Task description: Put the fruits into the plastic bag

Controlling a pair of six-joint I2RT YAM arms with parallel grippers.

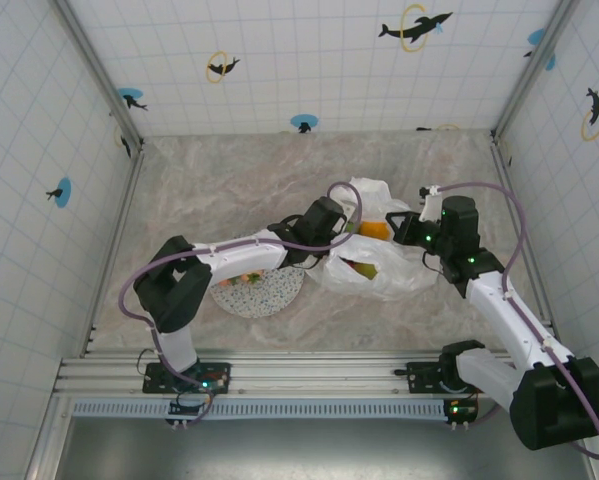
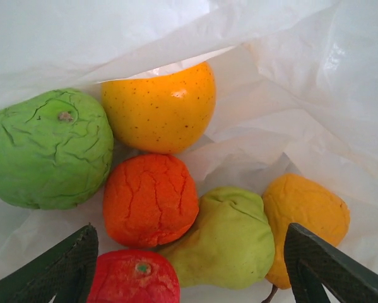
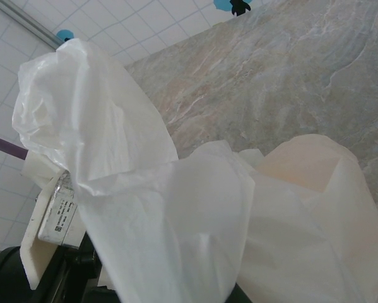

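The white plastic bag lies crumpled at mid-table with its mouth facing left and back. My left gripper is at that mouth, and its dark fingers stand wide open over the fruits inside. There I see a green apple, a yellow fruit, an orange, a green pear, a yellow-orange citrus and a red fruit. My right gripper is shut on the bag's upper edge, lifting it. Plastic film hides its fingertips.
The round speckled plate lies left of the bag, partly under my left forearm. The left arm's white wrist casing sits close beside the held bag edge. Tiled walls enclose the marble table on three sides.
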